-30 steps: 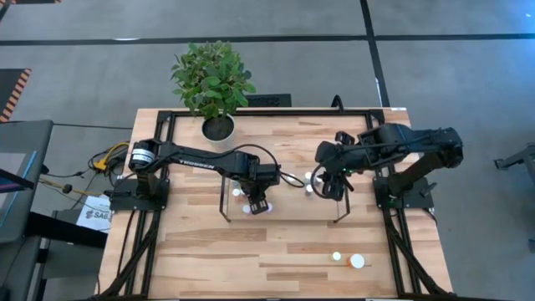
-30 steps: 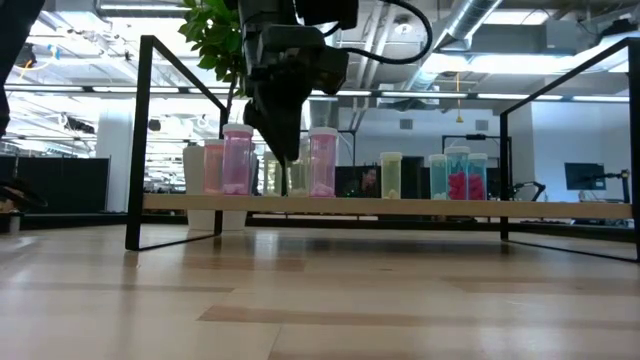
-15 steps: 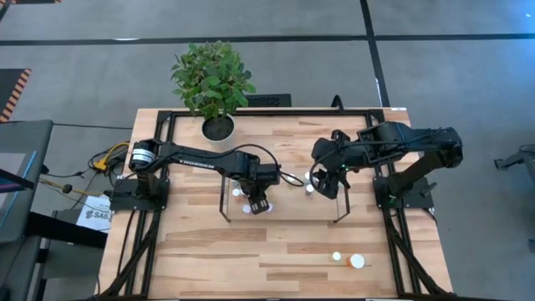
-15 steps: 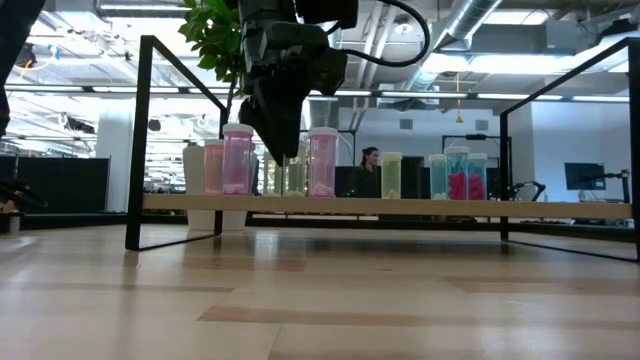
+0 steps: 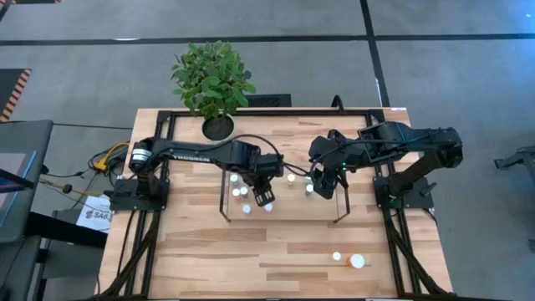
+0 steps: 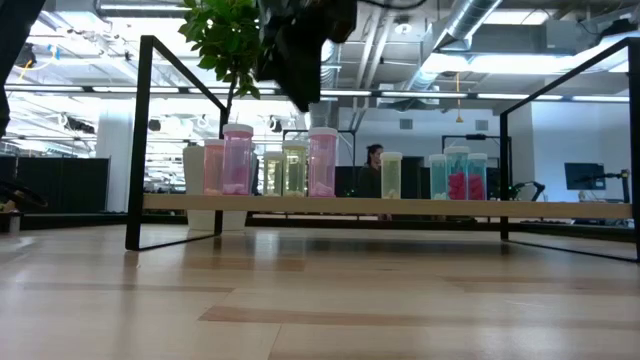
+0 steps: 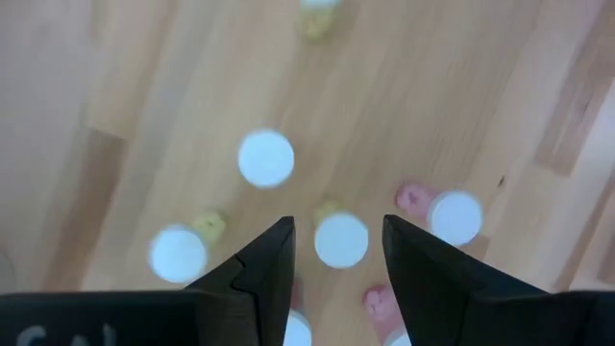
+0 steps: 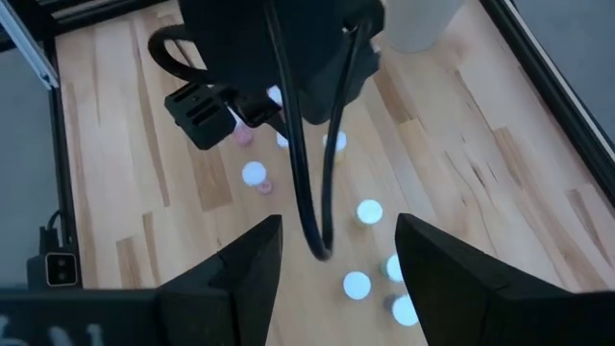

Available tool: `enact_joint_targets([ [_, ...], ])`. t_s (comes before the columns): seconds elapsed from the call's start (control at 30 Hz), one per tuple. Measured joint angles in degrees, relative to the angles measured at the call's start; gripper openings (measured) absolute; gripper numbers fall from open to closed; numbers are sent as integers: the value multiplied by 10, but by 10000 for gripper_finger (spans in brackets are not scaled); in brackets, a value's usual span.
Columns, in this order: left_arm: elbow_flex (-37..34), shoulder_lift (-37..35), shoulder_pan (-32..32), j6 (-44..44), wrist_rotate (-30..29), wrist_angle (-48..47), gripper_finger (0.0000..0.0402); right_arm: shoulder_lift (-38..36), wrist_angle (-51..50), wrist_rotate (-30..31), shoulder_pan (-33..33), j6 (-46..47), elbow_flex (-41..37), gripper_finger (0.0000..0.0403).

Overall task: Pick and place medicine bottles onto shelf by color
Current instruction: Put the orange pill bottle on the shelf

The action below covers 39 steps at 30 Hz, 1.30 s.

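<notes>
The shelf [image 6: 400, 206] carries a row of white-capped bottles: pink ones [image 6: 238, 160], yellow ones [image 6: 294, 168] and teal ones [image 6: 458, 172], all standing upright on their bases. From above they show as white caps [image 5: 247, 208] on the shelf [image 5: 288, 201]. My left gripper [image 5: 264, 197] hangs open and empty above the shelf's left half, looking down on the caps [image 7: 341, 240]; it also shows in the low view [image 6: 300, 60]. My right gripper [image 5: 323, 181] is open and empty above the shelf's right half, its fingers [image 8: 259, 259] pointing toward the left arm.
Two more bottles stand on the table near its front right: a small one [image 5: 337, 257] and a wider white-orange one [image 5: 358, 261]. A potted plant [image 5: 218, 127] stands at the far edge. Black frame bars [image 6: 140, 140] rise at the shelf's ends.
My left gripper has risen from among the bottles on the shelf and shifted a little toward the table's right edge; a yellow bottle stands free where it was. My right gripper has crept a little toward the table's left edge.
</notes>
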Motion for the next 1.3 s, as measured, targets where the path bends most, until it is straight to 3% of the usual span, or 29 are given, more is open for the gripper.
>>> enact_joint_targets([
  [0.3,83,0,0,-30,-45,-4,145,0,24,0,0,0,0,225],
  [0.53,105,0,0,-71,-66,-5,145,0,34,0,0,-2,0,225],
  [0.7,115,0,0,-105,-87,-10,145,0,67,0,-6,-57,0,225],
  [0.83,119,0,0,-139,-112,-22,145,0,68,-3,-7,-17,0,225],
  [0.93,119,0,0,-162,-120,-24,145,0,58,-59,-7,1,0,225],
  [1.1,119,0,-4,-208,-126,-23,145,-2,32,-182,-6,-47,0,225],
  [1.2,119,0,-10,-237,-131,-22,145,-2,-36,-229,-6,-45,0,225],
  [1.3,119,0,-23,-267,-139,-21,145,-2,-137,-238,5,-38,0,225],
])
